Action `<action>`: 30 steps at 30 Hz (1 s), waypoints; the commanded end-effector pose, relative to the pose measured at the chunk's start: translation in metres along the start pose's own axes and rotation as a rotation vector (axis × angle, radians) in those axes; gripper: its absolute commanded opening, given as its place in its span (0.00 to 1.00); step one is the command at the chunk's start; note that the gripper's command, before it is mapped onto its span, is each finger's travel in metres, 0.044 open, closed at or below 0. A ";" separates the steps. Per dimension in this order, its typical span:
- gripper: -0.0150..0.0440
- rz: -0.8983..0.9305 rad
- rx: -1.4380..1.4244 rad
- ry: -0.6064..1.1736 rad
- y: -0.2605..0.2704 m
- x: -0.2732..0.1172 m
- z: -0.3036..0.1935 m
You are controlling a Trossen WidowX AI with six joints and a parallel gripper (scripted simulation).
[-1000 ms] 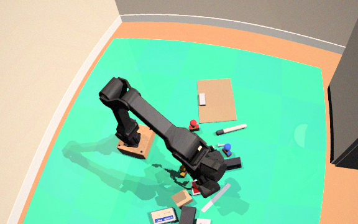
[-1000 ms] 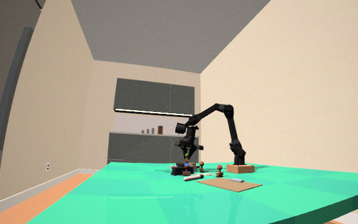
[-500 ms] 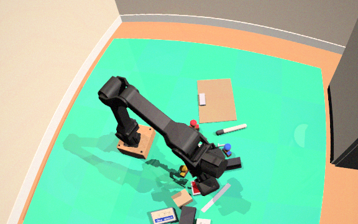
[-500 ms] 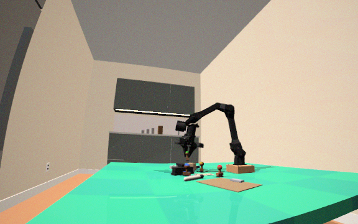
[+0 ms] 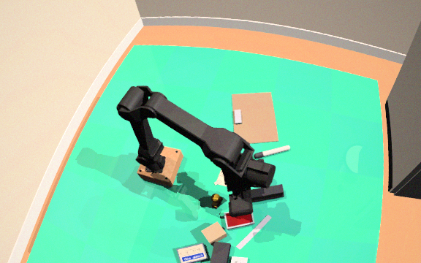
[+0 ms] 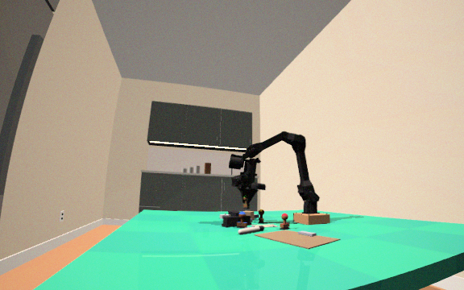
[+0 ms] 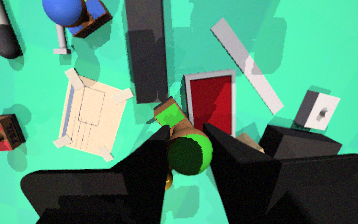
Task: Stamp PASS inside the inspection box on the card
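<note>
My gripper (image 7: pixel 186 129) (image 6: pixel 245 196) is shut on the green-knobbed stamp (image 7: pixel 195 150) (image 6: pixel 245 204), held above the bench with its base tilted into view in the wrist view. Its printing face is hidden. The red ink pad (image 7: pixel 211 100) (image 5: pixel 239 220) lies in a pale frame, just right of the stamp in the wrist view. The cream card (image 7: pixel 115 120) (image 6: pixel 268 225) is taped at its corners, left of the stamp in the wrist view. Its outlined box shows no print. The top view hides the fingers and most of the card behind the arm.
A black block (image 7: pixel 147 60) (image 5: pixel 270 193) lies between card and pad. Blue (image 7: pixel 64 10), red (image 7: pixel 2 134) (image 6: pixel 284 217) and gold-knobbed (image 5: pixel 215 198) stamps stand around. A ruler (image 7: pixel 245 62), marker (image 5: pixel 276 150), brown board (image 5: pixel 258 120) and wooden block (image 5: pixel 213 232) also lie here.
</note>
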State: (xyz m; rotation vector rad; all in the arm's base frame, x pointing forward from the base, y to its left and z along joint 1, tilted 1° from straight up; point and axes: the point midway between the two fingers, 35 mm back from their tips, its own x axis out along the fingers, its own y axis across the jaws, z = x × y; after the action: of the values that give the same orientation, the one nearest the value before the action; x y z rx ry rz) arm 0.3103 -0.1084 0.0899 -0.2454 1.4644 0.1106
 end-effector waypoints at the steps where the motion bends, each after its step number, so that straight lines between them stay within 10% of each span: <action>1: 0.25 -0.002 0.104 0.022 0.013 0.000 0.001; 30: 0.25 -0.088 0.814 0.102 0.091 -0.008 0.002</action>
State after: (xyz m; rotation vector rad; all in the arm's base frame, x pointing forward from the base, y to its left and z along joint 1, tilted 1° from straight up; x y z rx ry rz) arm 0.2957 -0.0265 0.0897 0.3044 1.4908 -0.4950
